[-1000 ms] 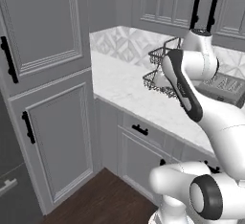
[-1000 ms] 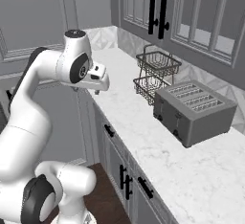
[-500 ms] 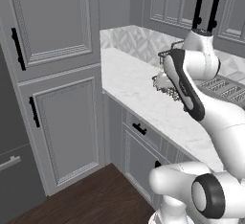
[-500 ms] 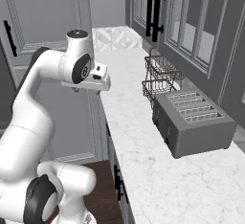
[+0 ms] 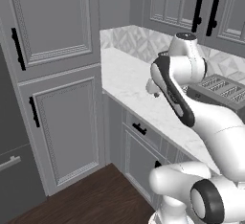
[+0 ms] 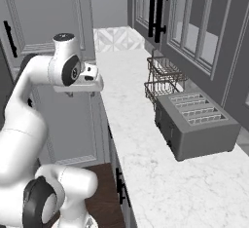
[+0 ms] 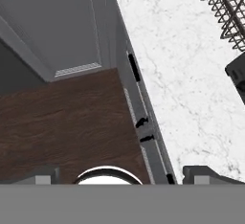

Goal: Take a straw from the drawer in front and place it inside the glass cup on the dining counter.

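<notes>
jaws (image 7: pixel 117 173) wide open, empty, above closed drawer (image 5: pixel 143 131) at frame centre; toaster (image 6: pixel 197 124) on marble desk (image 6: pixel 146 163), right.

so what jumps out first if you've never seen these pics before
The big white robot arm dominates, rising from the base with its open claw hanging empty over the front edge of the white marble worktop. On that worktop sits a grey four-slot toaster, with a dark wire basket rack beside it, toward the far corner. Below run grey cabinet fronts with black bar handles, and a dark wood floor.
</notes>
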